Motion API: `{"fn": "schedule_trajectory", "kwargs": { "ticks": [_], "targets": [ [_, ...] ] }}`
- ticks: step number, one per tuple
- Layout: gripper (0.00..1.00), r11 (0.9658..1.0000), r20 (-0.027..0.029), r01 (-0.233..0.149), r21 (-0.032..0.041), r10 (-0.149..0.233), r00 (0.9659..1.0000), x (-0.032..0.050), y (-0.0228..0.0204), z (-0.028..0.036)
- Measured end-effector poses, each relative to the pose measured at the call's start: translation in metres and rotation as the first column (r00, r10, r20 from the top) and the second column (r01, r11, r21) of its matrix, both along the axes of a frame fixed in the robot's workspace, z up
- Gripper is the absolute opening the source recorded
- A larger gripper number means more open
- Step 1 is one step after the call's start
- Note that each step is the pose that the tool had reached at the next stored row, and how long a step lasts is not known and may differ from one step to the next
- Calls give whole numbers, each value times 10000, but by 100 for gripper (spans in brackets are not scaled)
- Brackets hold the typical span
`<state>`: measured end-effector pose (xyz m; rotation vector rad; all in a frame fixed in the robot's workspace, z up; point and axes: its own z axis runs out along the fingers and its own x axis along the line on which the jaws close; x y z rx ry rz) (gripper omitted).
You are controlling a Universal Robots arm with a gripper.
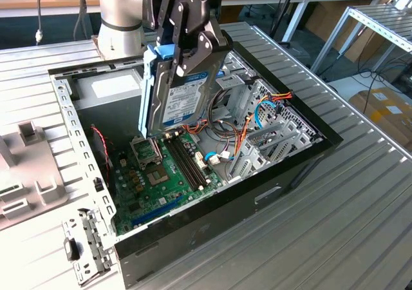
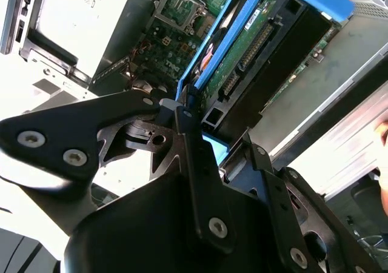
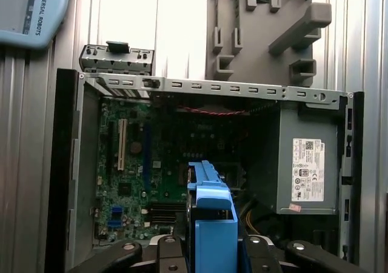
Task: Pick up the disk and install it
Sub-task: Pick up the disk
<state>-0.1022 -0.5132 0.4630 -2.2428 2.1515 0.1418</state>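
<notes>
Black gripper (image 2: pixel 212 124) links, matte and bolted, sit closest to your lens in the second wrist view. Its fingers are closed tight on one end of the disk (image 2: pixel 254 48), a dark slab with a bare green circuit face, framed by glossy blue plastic rails.

In the exterior view you see the disk hanging on edge, nearly upright, above the open computer case (image 1: pixel 257 200). It is at twelve o'clock from the green motherboard (image 1: pixel 161 174), its lower edge well above the memory slots. It does not touch them.

Your hazards, judged from here:
- **Impact:** a straight drop would drive that hard lower corner into the board's slots and socket.
- **Snagging:** loose orange and red cables (image 1: pixel 248 119), at four o'clock from the disk, could catch a rail tab.
- **Slipping:** smooth plastic between narrow metal fingers may slip or twist.
- **Jamming:** a tilted disk would likely jam against the perforated grey drive cage (image 1: pixel 273 138), at three o'clock, rather than slide home.

Around it, the case is black sheet metal with a punched silver rim, resting on a ribbed aluminium table (image 1: pixel 347 238). A boxy grey power supply (image 3: pixel 306 164) shows in the first wrist view.
</notes>
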Motion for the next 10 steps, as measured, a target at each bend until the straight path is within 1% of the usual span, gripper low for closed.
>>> {"fn": "schedule_trajectory", "kwargs": {
  "ticks": [10],
  "targets": [
    [37, 10000, 1, 0, 1, 0, 10000, 41, -78, -2]
  ]
}}
